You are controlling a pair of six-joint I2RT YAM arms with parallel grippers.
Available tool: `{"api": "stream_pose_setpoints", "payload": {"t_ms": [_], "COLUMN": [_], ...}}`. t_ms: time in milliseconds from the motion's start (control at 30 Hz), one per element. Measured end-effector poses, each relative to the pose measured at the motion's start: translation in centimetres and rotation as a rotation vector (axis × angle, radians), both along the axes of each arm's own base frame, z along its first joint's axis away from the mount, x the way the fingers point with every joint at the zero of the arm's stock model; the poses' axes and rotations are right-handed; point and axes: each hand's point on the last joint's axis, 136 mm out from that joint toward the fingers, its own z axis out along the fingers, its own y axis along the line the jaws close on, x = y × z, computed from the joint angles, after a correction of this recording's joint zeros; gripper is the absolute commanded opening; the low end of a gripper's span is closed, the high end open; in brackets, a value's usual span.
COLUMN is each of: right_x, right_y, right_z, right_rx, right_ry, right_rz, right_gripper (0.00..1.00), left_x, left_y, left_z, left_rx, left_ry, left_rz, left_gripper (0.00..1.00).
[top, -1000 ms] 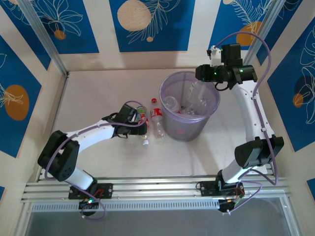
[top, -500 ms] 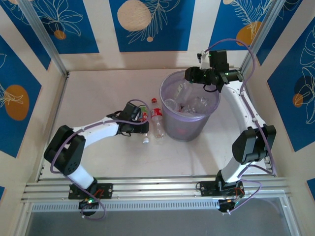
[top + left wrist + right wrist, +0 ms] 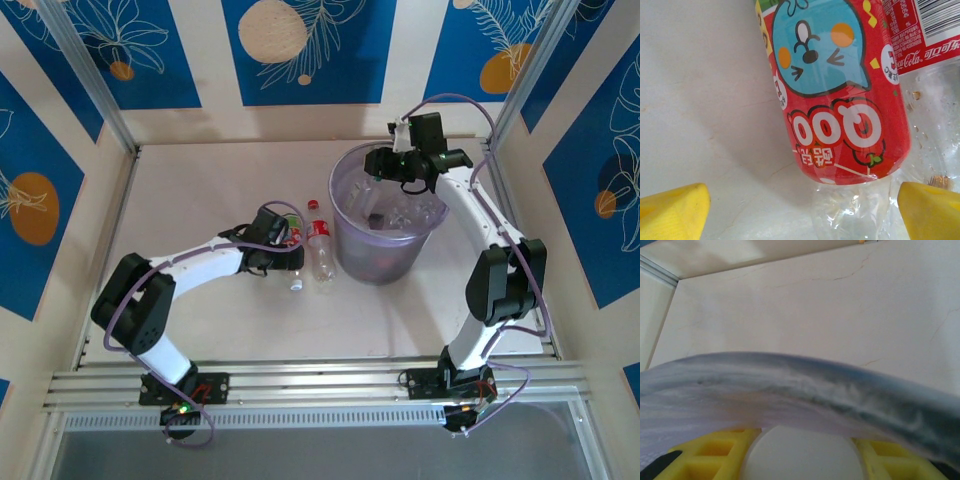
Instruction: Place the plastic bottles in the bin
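In the top view the left arm (image 3: 190,265) reaches from the lower left toward the middle of the frame. Its wrist covers most of the bottle under it, so from above we catch a strip of colour there.

The left wrist view is clearer. The left gripper (image 3: 800,215) is spread wide, with one yellow fingertip (image 3: 672,212) cut off at the lower left corner and the other at the lower right. Neither touches the Qoo bottle (image 3: 840,110) lying between them. That bottle has a red label with a blue cartoon face, and both of its ends run out of frame. Just beside it, at the upper right, lies a Coca-Cola bottle (image 3: 927,35), of which we see part of the label and some clear body.

In the top view this second bottle lies on the table (image 3: 200,190) just left of the bin (image 3: 375,260). A small white piece (image 3: 296,288) near it is the cap of the bottle under the left wrist.

The bin stands right of centre. Clear bottles (image 3: 400,212) lie inside it, too jumbled for us to count.

The right gripper (image 3: 378,168) hangs over the bin's upper rim, and its jaws are gripping something. In the right wrist view the rim arcs across the frame, blurred. Below it the yellow fingers (image 3: 705,452) are cut by the bottom edge, and between them sits a pale rounded shape (image 3: 800,455) we cannot identify.
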Motion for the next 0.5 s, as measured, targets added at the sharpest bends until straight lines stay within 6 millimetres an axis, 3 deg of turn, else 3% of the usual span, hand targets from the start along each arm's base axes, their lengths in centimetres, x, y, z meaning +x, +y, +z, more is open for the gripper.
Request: {"api": "stream_pose_setpoints", "payload": {"t_ms": [267,500], "right_x": [-1.1,-2.6], "right_y": [0.4,0.3], "right_z": [0.3,5.1], "right_rx": [-0.019,-0.045], "right_ry": [0.04,-0.029], "right_rz": [0.021,0.042], "right_gripper": [0.66,0.68], "left_x": [0.5,0.5], "left_y": [-0.3,0.3], "left_z": [0.1,-0.7], "left_rx": [0.014,0.069], "left_ry": [0.01,0.028], "left_rz": [0.002,0.005], "left_gripper": [0.93,0.86]}}
